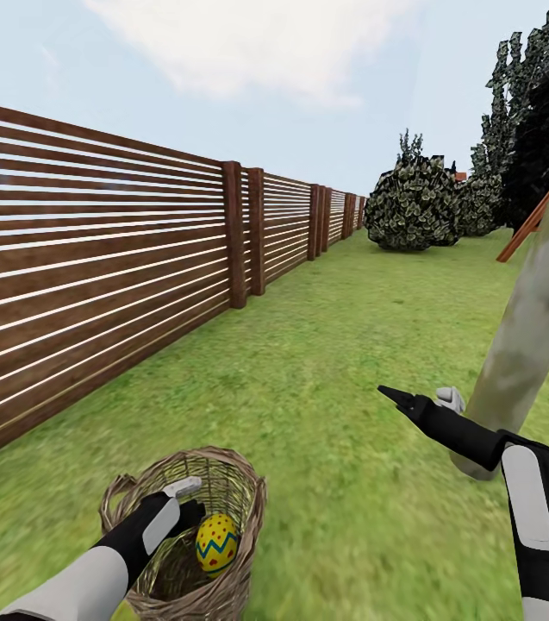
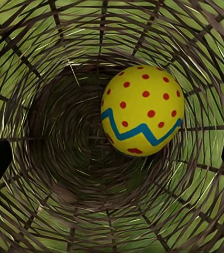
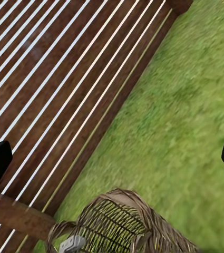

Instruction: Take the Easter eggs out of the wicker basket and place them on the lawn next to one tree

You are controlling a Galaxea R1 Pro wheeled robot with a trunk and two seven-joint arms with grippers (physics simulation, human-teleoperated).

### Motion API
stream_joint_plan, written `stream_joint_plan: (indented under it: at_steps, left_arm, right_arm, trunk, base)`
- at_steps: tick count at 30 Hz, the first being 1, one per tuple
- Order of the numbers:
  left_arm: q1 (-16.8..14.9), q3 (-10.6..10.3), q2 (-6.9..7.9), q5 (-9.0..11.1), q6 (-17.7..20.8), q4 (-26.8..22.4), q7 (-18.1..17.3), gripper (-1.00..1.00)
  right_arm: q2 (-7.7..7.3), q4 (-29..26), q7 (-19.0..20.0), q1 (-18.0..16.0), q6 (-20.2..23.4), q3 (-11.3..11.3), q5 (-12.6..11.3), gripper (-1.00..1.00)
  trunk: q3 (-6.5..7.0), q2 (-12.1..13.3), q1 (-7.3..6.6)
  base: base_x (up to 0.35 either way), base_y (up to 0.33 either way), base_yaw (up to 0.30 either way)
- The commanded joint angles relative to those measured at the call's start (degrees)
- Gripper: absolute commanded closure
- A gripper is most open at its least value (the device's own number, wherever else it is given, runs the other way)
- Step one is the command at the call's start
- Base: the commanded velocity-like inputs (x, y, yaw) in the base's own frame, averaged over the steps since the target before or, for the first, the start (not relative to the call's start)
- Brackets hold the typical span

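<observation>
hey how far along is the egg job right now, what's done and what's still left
Done: cannot confirm any egg placed; none shows on the lawn by the tree.
In hand: the left gripper is open inside the wicker basket, above one Easter egg, not yet gripping it. The right gripper is open and empty, over the grass.
Left: grasp this egg, carry it to the tree, and account for the other two.

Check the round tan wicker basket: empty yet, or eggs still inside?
Not empty. One yellow egg with red dots lies inside the round tan wicker basket, between the open left gripper's fingers.
</observation>
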Motion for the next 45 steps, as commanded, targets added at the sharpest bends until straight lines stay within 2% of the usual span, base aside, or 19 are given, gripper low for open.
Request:
stream_joint_plan:
  at_steps: [1,14,45]
  left_arm:
    - [-0.02,-0.46,0.05,0.6,0.16,-0.12,0.5,-1.0]
    - [-0.02,-0.37,0.05,0.67,0.16,-0.1,0.5,-1.0]
    - [-0.12,-0.35,0.0,0.86,0.93,0.22,0.52,-1.0]
  right_arm:
    - [0.01,-0.01,0.6,-0.05,0.24,-0.09,0.52,-1.0]
    - [0.0,-0.01,0.6,-0.05,0.24,-0.09,0.49,-1.0]
    - [0.0,-0.01,0.6,-0.05,0.24,-0.09,0.43,-1.0]
  trunk:
    - [-0.06,-0.03,-0.01]
    - [-0.06,-0.03,-0.01]
    - [-6.93,-0.44,0.79]
  base:
    - [0.0,0.0,0.0]
    - [0.0,0.0,0.0]
    - [0.0,0.0,0.0]
